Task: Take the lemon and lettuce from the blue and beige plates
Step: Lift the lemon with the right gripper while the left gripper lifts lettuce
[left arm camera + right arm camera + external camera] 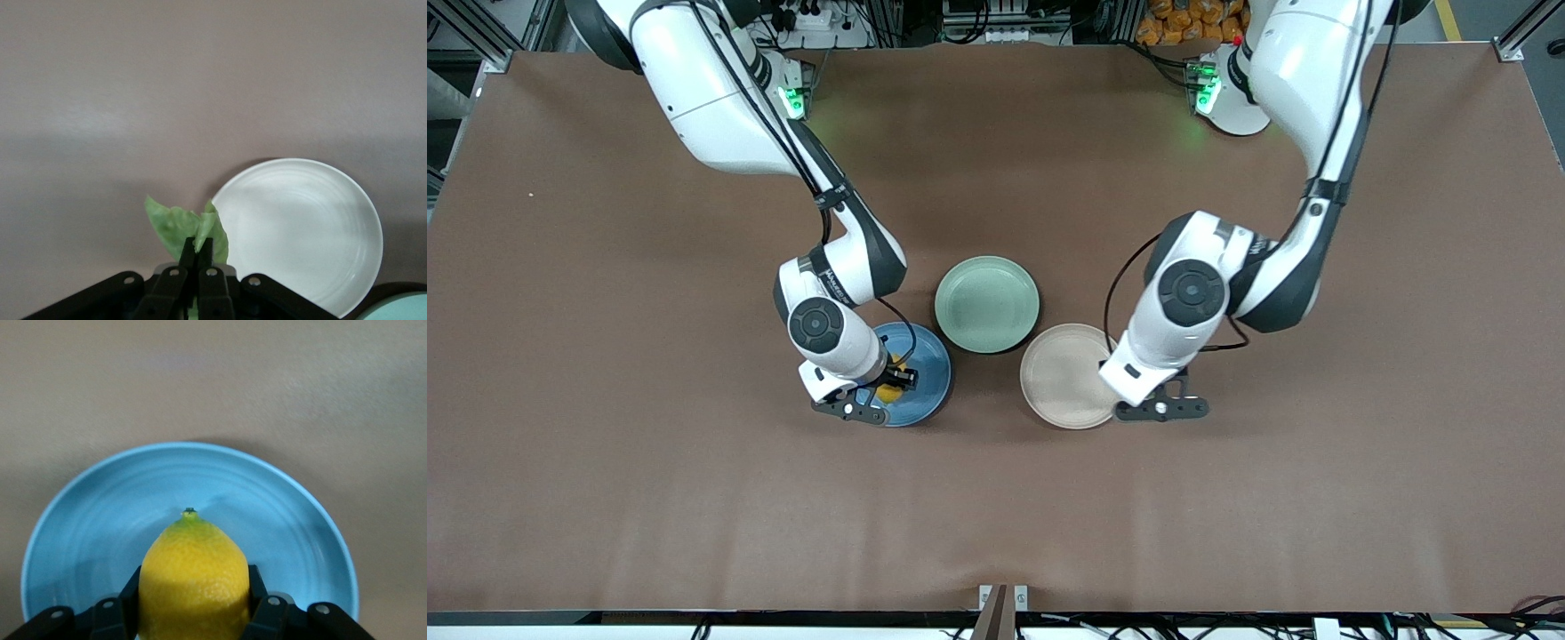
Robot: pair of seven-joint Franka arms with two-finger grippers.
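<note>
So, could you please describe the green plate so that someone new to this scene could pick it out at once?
On the brown table, three round plates cluster near the middle, between the two arms. The green plate lies farthest from the front camera, with the blue plate toward the right arm's end and the beige plate toward the left arm's. It alone is pale green, with no gripper over it.

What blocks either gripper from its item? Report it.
Nothing visible does. The right gripper is shut on the lemon over the blue plate. The left gripper is shut on the lettuce, beside the beige plate.
</note>
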